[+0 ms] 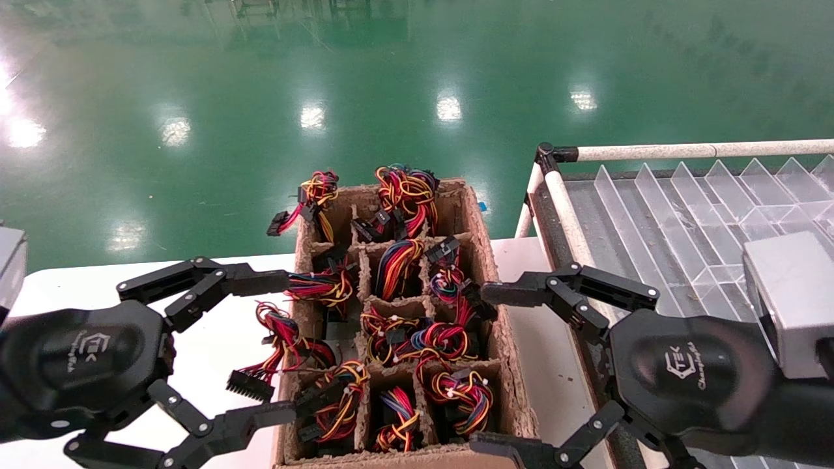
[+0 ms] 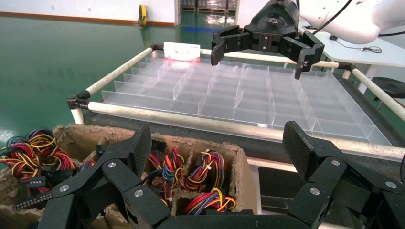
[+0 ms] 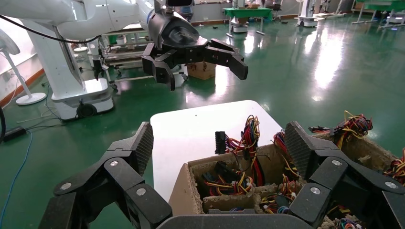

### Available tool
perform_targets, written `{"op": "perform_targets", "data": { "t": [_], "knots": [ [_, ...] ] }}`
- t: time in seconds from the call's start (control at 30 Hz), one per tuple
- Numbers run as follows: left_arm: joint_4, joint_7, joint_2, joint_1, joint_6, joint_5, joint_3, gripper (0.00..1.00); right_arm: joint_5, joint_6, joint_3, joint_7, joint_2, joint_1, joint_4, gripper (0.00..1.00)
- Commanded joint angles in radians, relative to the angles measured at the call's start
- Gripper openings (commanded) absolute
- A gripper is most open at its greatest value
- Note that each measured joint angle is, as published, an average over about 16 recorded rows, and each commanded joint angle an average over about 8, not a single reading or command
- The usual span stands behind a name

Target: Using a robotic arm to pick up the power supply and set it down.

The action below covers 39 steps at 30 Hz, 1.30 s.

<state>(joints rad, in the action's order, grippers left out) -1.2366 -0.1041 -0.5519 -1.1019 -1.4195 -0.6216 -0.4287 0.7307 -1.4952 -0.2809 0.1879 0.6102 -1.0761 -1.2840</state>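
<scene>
Both pincers hang spread wide and hold nothing: the left pincer [image 1: 260, 345] at the left edge of the pulp-cardboard crate [image 1: 515, 397], its upper finger reaching to a wire bundle [image 1: 322, 283] and its lower finger at the crate wall beside the nearest row, though contact cannot be told; the right pincer [image 1: 502, 365] is at the crate's right edge, its fingertips reaching in over the crate. Between the two lie the power supplies, sunk in the crate's cells so that only their red, yellow, orange, blue, purple and black wires [image 1: 449, 339] show; the grey bodies are hidden, so their long axes cannot be read. The crate itself runs lengthwise away from the robot. Neither arm looks clearly nearer; the left fingers already reach the crate's edge, which I judge favours that side. Beyond the right pincer lies a clear divided tray [image 1: 684, 215] on a tube frame, likely the set-down place.
</scene>
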Motion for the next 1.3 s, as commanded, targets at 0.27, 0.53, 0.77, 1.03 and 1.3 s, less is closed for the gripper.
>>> {"op": "perform_targets", "data": {
  "t": [0.27,0.53,0.77,1.03,1.3],
  "knots": [
    [0.0,0.0,0.0,0.0,0.0,0.0,0.0,1.0,0.0,0.0,0.0,0.0,0.0,0.0,0.0,1.0],
    [0.0,0.0,0.0,0.0,0.0,0.0,0.0,1.0,0.0,0.0,0.0,0.0,0.0,0.0,0.0,1.0],
    [0.0,0.0,0.0,0.0,0.0,0.0,0.0,1.0,0.0,0.0,0.0,0.0,0.0,0.0,0.0,1.0],
    [0.0,0.0,0.0,0.0,0.0,0.0,0.0,1.0,0.0,0.0,0.0,0.0,0.0,0.0,0.0,1.0],
    [0.0,0.0,0.0,0.0,0.0,0.0,0.0,0.09,0.0,0.0,0.0,0.0,0.0,0.0,0.0,1.0]
  ]
}}
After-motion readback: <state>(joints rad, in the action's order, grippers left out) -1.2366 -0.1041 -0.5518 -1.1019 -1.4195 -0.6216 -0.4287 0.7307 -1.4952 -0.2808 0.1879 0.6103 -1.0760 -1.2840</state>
